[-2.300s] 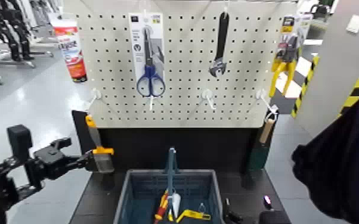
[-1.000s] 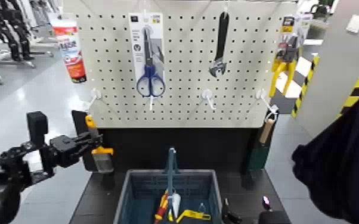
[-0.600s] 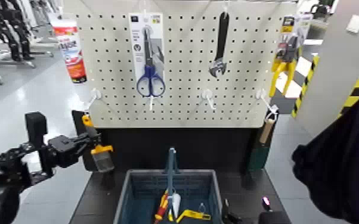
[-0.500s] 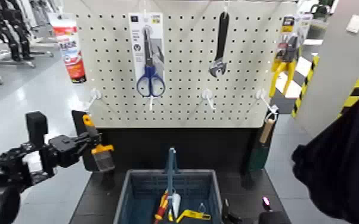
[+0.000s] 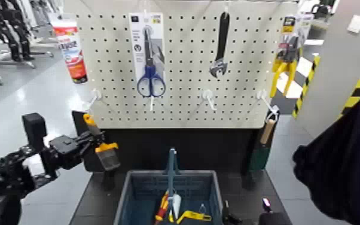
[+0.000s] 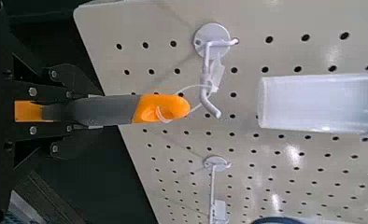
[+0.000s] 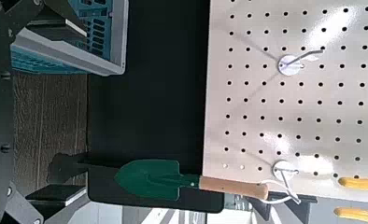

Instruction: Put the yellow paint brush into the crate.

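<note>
The yellow paint brush (image 5: 101,143) has a grey handle, an orange tip, a yellow band and a pale bristle head. It hangs tilted left of the crate, bristles down. My left gripper (image 5: 91,143) is shut on its handle, just in front of the pegboard's lower left corner. In the left wrist view the gripper (image 6: 51,112) holds the handle, and the orange tip (image 6: 162,108) lies beside a white hook (image 6: 210,79). The dark blue-grey crate (image 5: 136,190) with a tall blue handle stands below centre. My right gripper (image 7: 9,117) waits low on the right, fingers apart and empty.
The pegboard (image 5: 182,108) holds a tube (image 5: 70,51), blue scissors (image 5: 151,78), a wrench (image 5: 220,57) and yellow pliers (image 5: 287,60). A wood-handled green trowel (image 7: 154,177) hangs at its lower right. A red-yellow screwdriver (image 5: 162,206) and other tools lie in the crate.
The brush has tilted. Its bristle head has swung right towards the crate, and my left gripper has shifted slightly right with it.
</note>
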`<action>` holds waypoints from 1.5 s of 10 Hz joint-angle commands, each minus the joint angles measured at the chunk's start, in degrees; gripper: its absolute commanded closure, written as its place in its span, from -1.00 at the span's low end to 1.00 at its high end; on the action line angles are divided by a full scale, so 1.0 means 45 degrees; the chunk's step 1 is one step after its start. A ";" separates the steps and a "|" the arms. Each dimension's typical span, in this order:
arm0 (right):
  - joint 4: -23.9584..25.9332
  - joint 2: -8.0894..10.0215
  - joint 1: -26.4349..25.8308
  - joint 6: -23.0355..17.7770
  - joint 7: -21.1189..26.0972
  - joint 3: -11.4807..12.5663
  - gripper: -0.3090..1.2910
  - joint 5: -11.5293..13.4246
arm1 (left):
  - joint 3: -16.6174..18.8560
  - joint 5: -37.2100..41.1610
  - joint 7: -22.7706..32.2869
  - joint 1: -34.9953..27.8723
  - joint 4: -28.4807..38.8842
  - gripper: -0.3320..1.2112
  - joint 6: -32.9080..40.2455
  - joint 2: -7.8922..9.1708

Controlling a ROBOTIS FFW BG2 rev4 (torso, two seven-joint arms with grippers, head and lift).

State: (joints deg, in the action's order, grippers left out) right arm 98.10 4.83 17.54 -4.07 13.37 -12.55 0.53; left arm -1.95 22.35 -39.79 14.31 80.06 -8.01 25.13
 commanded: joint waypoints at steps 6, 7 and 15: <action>-0.0003 0.0020 -0.0031 0.0123 -0.0003 -0.0042 -0.44 0.0000 | 0.1332 -0.0181 0.0152 -0.1617 0.3284 0.96 -0.0779 -0.0818; -0.0003 0.0020 -0.0031 0.0103 -0.0003 -0.0042 -0.44 0.0000 | 0.1313 -0.0083 0.0171 -0.1735 0.3577 0.96 -0.0837 -0.0935; -0.0140 -0.0039 0.0047 -0.0268 0.0017 0.0056 -0.44 -0.0117 | -0.1656 0.2319 0.0425 -0.1461 0.2092 0.96 -0.0818 -0.1326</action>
State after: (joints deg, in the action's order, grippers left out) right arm 97.49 4.65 17.64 -5.02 13.50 -12.42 0.09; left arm -8.58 32.46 -37.91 7.82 90.62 -11.70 19.42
